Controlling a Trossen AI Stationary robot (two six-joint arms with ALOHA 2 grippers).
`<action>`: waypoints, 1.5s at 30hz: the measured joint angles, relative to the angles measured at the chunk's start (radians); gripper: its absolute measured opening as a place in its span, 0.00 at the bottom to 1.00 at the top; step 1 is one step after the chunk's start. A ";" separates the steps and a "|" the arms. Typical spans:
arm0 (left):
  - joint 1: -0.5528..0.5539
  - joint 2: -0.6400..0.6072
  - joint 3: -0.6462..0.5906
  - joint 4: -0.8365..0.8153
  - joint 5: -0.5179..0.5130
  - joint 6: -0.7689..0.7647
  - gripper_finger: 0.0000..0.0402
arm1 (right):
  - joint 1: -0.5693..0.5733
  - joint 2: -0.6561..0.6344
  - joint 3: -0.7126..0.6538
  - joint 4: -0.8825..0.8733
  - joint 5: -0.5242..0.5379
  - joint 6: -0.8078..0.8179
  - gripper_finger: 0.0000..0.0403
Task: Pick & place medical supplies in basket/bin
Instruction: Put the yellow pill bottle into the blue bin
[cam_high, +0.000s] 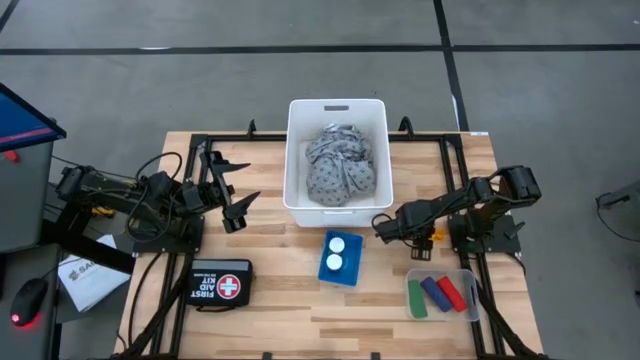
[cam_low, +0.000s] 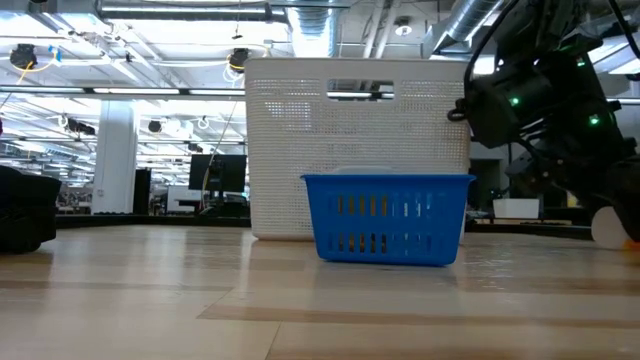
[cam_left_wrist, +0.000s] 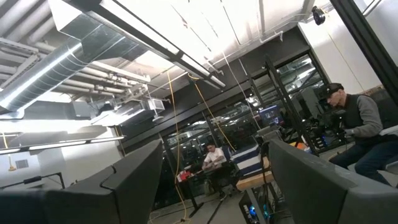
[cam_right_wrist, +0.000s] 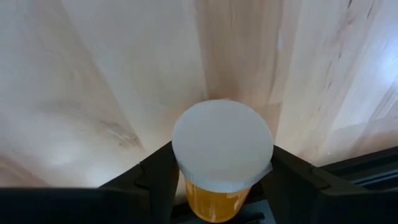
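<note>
The step in hand is a pick: the right tool (cam_right_wrist: 217, 205) sits low over the worktop (cam_high: 270, 320), just to the right of the white bin (cam_high: 300, 160) and near its front corner. The right wrist view shows its two dark fingers (cam_right_wrist: 155, 177) standing on either side of an orange pill bottle (cam_right_wrist: 214, 202) with a white cap (cam_right_wrist: 222, 144), close against the cap. Whether they already press it firmly is hard to judge.

The grey patterned cloth (cam_high: 340, 165) already lies inside the white bin. Two more white-capped bottles (cam_high: 335, 252) stand in the small blue basket (cam_high: 352, 277), just in front of the bin. The green, blue and red sticks (cam_high: 438, 294) lie in a clear tray (cam_high: 470, 300), farther to the front right of the bin.

The left tool (cam_high: 232, 185) waits to the left of the bin, raised, with its fingers spread apart and nothing between them.

Next, the right tool probably needs to lift the bottle straight up and carry it leftward to the blue basket.
</note>
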 joint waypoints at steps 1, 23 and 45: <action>0.000 0.000 0.000 0.000 0.000 0.000 0.71 | 0.000 0.000 0.005 -0.002 0.000 0.000 0.49; 0.000 0.000 0.000 0.000 0.000 -0.003 0.71 | 0.164 -0.003 0.304 -0.266 -0.065 0.250 0.48; -0.041 0.000 0.000 0.000 0.000 0.004 0.71 | 0.389 0.000 0.596 0.168 0.343 0.598 0.49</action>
